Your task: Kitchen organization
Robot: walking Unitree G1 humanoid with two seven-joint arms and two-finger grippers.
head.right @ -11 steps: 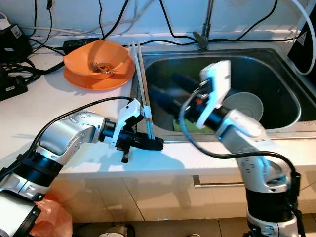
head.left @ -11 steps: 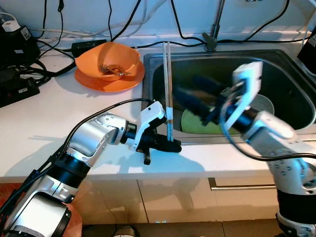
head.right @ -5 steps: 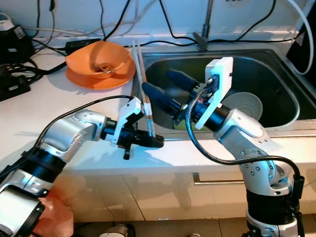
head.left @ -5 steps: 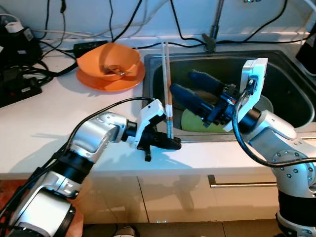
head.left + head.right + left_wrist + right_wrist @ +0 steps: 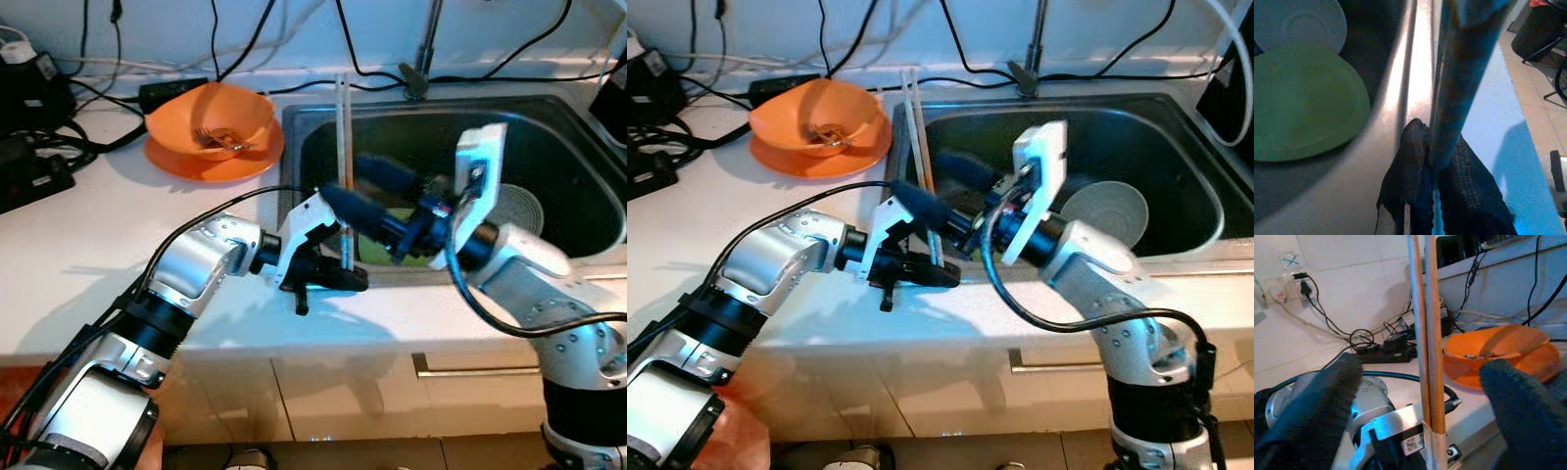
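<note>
A pair of long wooden chopsticks (image 5: 342, 166) with blue lower ends stands tilted over the left rim of the steel sink (image 5: 578, 137). My left gripper (image 5: 355, 281) is shut on their lower end, resting on the counter by the sink's front edge; the left wrist view shows its black fingers (image 5: 1410, 166) clamped on the sticks. My right gripper (image 5: 343, 181) is open over the sink, one finger on each side of the chopsticks (image 5: 1427, 342) without touching them. A green plate (image 5: 1298, 103) and a white plate (image 5: 519, 211) lie in the sink.
An orange bowl (image 5: 220, 113) holding a fork sits on an orange plate at the back of the white counter. Black cables, a power strip (image 5: 29, 176) and a black box (image 5: 29, 93) crowd the back left. The faucet (image 5: 423, 59) stands behind the sink.
My right gripper has swung left across the sink until its open fingers straddle the chopsticks. The left gripper keeps its hold, and the sticks now stand a little further right.
</note>
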